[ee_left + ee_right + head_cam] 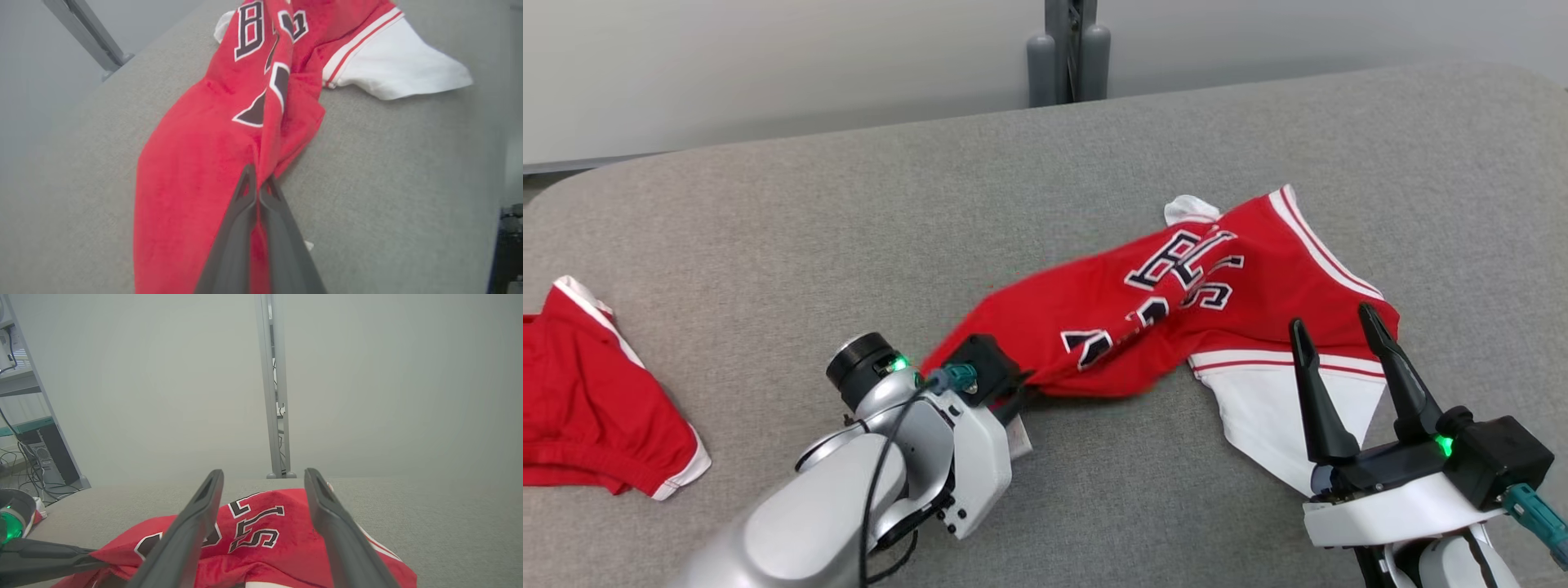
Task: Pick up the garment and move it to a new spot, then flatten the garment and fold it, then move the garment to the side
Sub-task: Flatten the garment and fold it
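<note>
At the left end of the garment [1176, 310] your left hand [258, 181] pinches it; your right hand [1330, 320] hovers wide by its right end. Flattening, folding look undone.

Red garment [1086, 306], white-striped trim and dark letters, on a grey surface [849, 229].

Head view from above, wrist views low, sharing garment [1086, 318]
</note>
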Controlling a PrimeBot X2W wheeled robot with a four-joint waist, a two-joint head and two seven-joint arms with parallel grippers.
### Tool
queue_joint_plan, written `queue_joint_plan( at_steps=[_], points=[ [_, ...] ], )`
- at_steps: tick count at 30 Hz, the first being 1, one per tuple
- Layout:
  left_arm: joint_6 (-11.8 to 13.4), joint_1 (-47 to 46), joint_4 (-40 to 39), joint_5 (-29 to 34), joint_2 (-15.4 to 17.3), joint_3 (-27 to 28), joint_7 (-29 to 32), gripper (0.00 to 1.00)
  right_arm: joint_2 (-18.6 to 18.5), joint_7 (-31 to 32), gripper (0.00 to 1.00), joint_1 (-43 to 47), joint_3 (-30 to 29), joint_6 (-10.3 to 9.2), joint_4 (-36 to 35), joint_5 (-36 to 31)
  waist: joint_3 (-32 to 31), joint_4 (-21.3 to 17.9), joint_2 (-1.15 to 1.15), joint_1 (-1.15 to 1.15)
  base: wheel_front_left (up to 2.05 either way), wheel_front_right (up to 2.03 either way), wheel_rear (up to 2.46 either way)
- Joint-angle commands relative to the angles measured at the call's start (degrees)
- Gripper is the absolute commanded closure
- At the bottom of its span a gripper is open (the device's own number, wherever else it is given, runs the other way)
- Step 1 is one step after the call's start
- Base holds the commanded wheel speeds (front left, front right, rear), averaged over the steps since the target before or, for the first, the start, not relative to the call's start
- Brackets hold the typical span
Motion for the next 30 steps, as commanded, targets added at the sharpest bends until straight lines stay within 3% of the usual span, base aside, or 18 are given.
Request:
queue_joint_plan(
  at_steps=[1, 4, 7, 10, 12, 14, 19, 25, 26, 27, 30],
  points=[
    [-0.03, 0.59, -5.21, -5.76, 2.82, -1.0, 4.09, 1.0, -0.35, -0.28, 0.0, 0.69, -0.09, -0.01, 0.04, 0.43, -0.76, 0.63, 0.0, 0.0, 0.0, 0.0, 0.0],
    [-0.04, 1.13, -14.21, -16.5, 7.91, -1.37, 11.97, 1.0, -0.35, -0.28, 0.0, 0.69, 0.15, -0.01, -0.15, 0.56, -0.86, 0.68, 0.0, 0.0, 0.0, 0.0, 0.0],
    [-0.04, 0.23, -18.34, -25.03, 12.11, 0.43, 18.89, 1.0, -0.35, -0.29, 0.0, 0.21, 0.8, -0.01, -0.38, 0.67, -0.34, 0.26, 0.0, 0.0, 0.0, 0.0, 0.0],
    [-0.04, -1.02, -18.39, -32.47, 14.35, 2.88, 24.79, 1.0, -0.35, -0.28, 0.0, -0.84, 1.61, -0.02, -0.45, 0.48, 0.86, -0.76, 0.0, 0.0, 0.0, 0.0, 0.0],
    [0.2, -1.74, -17.71, -34.09, 14.92, 3.85, 26.02, 1.0, -0.37, -0.28, 0.0, -1.26, 1.76, -0.02, -0.47, 0.45, 1.4, -1.17, 0.0, 0.0, 0.0, 0.0, 0.0],
    [2.56, -3.13, -12.85, -37.38, 15.62, 6.3, 28.38, 1.0, -0.35, -0.28, 0.0, -2.05, 2.45, -0.02, -0.33, 0.73, 2.94, -2.53, 0.0, 0.0, 0.0, 0.0, 0.0],
    [3.63, -6.98, -6.5, -33.62, 16.38, 6.73, 26.49, 1.0, -0.34, -0.28, 0.0, -3.62, 3.59, -0.02, -0.24, 1.07, 4.98, -4.71, 0.0, 0.0, 0.0, 0.0, 0.0],
    [2.45, -10.61, 1.95, -24.12, 14.22, 4.85, 14.03, 1.0, -0.35, -0.28, 0.0, -4.53, 4.0, -0.02, -0.35, 1.79, 7.25, -6.3, 0.0, 0.0, 0.0, 0.0, 0.0],
    [3.2, -11.38, 3.45, -22.19, 13.74, 4.55, 11.42, 0.53, -0.35, -0.29, 0.0, -4.62, 3.96, -0.02, -0.4, 1.83, 7.52, -6.35, 0.0, 0.0, 0.0, 0.0, 0.0],
    [4.0, -11.75, 5.4, -20.96, 13.11, 4.41, 9.6, 0.0, -0.32, -0.28, 0.0, -4.68, 4.0, -0.02, -0.45, 1.87, 7.7, -6.36, 0.0, 0.0, 0.0, 0.0, 0.0],
    [4.62, -13.43, 9.53, -17.15, 11.04, 3.27, 3.81, 0.0, -0.34, -0.28, 0.0, -4.87, 3.89, -0.02, -0.34, 1.76, 8.05, -6.07, 0.0, 0.0, 0.0, 0.0, 0.0]
  ],
)
